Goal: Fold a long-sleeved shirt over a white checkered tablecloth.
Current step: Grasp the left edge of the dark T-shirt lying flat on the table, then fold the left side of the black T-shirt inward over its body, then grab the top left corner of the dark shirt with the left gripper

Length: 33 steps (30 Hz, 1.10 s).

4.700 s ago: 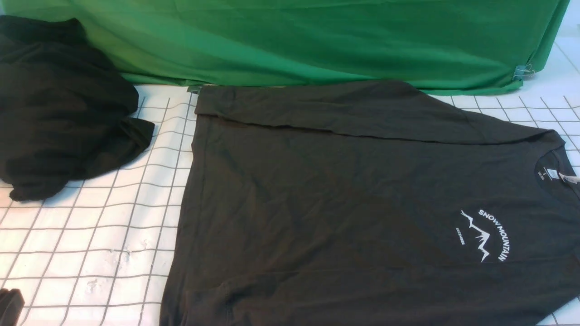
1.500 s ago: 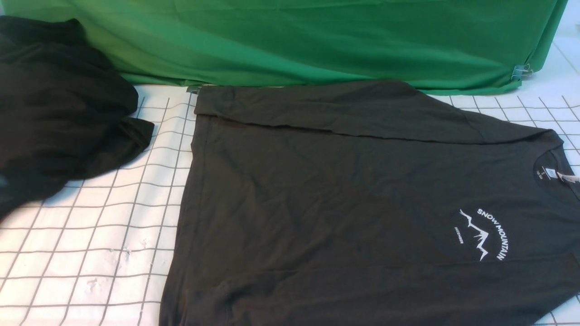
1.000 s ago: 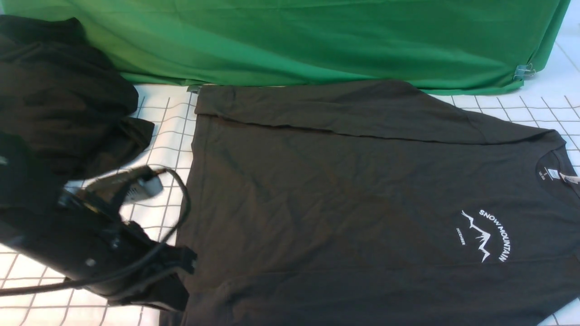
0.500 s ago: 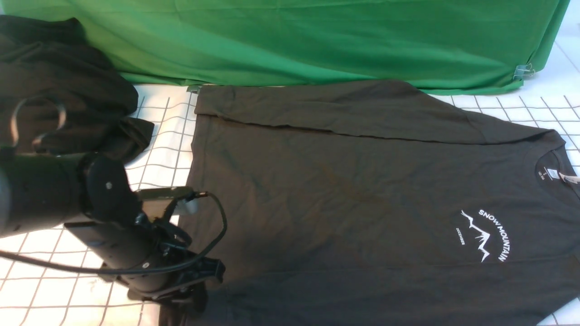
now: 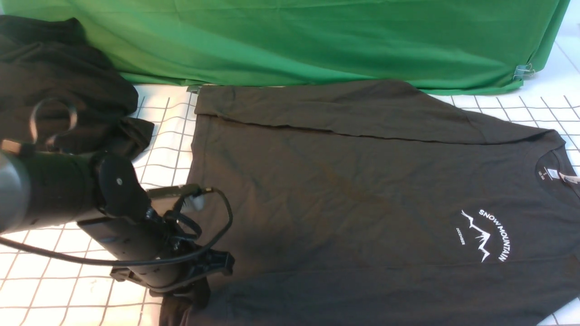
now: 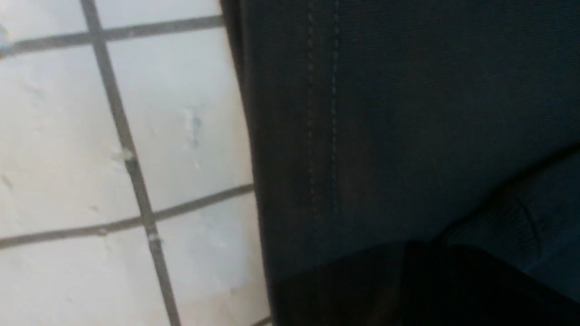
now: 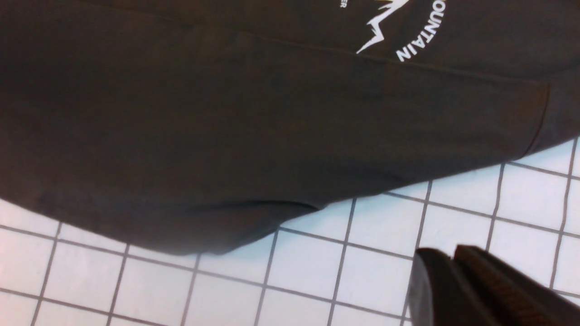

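So the white checkered tablecloth (image 5: 59, 290) covers the whole table. The long-sleeved shirt (image 5: 353, 199) lies flat on it from the centre out to 3 o'clock, with the collar at 3 and the hem towards 9. Early days, I'd say: long bands along the 12 o'clock edge and the near side are folded onto the body and that's about it. The body is at full length and the near side's sleeve looks folded in. The other black heap (image 5: 68, 68) sits at 10 o'clock, apart from the shirt. The left gripper (image 5: 199, 283) is down on the hem corner at 7 o'clock, where the cloth bunches, but I honestly can't tell if it has clamped the fabric. The right gripper (image 7: 446, 262) hangs over bare tablecloth just off the shirt's near edge, on the logo side, fingers pressed together and holding nothing
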### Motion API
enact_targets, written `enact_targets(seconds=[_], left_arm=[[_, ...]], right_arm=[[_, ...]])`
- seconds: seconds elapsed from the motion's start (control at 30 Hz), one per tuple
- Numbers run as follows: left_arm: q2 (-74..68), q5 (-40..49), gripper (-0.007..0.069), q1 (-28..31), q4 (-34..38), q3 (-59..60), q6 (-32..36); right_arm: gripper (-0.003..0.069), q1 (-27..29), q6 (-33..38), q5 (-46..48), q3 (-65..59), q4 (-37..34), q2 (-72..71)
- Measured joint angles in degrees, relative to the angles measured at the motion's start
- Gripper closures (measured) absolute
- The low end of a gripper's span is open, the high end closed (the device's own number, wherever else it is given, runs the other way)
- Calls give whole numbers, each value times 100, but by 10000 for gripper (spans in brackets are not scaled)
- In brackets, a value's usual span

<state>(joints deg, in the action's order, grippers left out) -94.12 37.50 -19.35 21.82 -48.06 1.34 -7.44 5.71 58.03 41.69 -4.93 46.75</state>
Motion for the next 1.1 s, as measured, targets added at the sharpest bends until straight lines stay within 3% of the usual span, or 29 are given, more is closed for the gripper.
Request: enact_targets(seconds=[0.2,0.33,0.47,0.67,0.77,0.93,1.1], left_arm=[[840,543,608,0,-60,-372,-509],[1044,647,606,0,-508,-1477,-1018],[427,670,601,223,-856,-2649,-1208],[-826,696,573,636,-897,-3440,-1232],[-1314,698,532,740,-916,-3682,-1232],[-2196,1141,338,854,-966,-4431,-1071],[-2380,1345,207,995,-965,-5304,-1044]], right_arm=[[605,0,0,5,0,-5,0],[598,0,0,4,0,-5,0],[589,0,0,-1,0,-5,0],[586,0,-37,-6,0,-5,0],[586,0,-125,-6,0,-5,0],[586,0,-164,-12,0,-5,0],[586,0,-164,1,0,-11,0]])
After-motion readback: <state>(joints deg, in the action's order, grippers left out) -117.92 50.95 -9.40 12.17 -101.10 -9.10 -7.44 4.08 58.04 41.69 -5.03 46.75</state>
